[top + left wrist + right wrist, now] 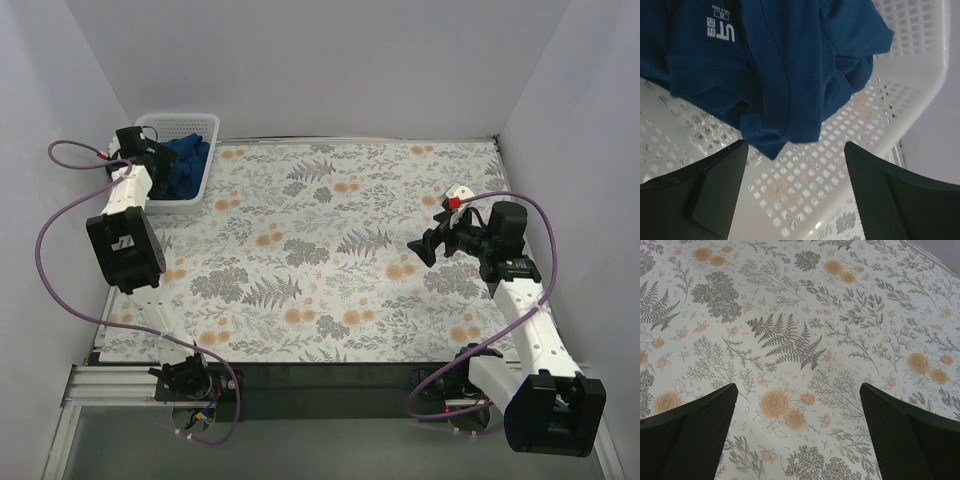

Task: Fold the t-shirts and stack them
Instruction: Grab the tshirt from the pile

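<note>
The basket (200, 190) sits at the far left corner of the cloth (330, 250), and the t-shirts (790, 65) lie bunched inside it, dark blue, with a white printed mark (722, 31) showing on one fold. The left gripper (796, 150) hangs right over the basket, jaws apart. In its wrist view the lowest fold lies just ahead of the jaws and roughly centred on the gap, not yet between them, and I see no contact. The heap is crumpled, so no sure long axis can be read; from above it seems to run along the basket's length. The left arm is by far the nearer, so the pick looks to be its job: a short push ahead into the fabric, then a close on a fold. No shirt is spread on the cloth yet. The right gripper (797, 390) hovers over the right side of the cloth, jaws wide apart and holding nothing, well apart from the basket
</note>
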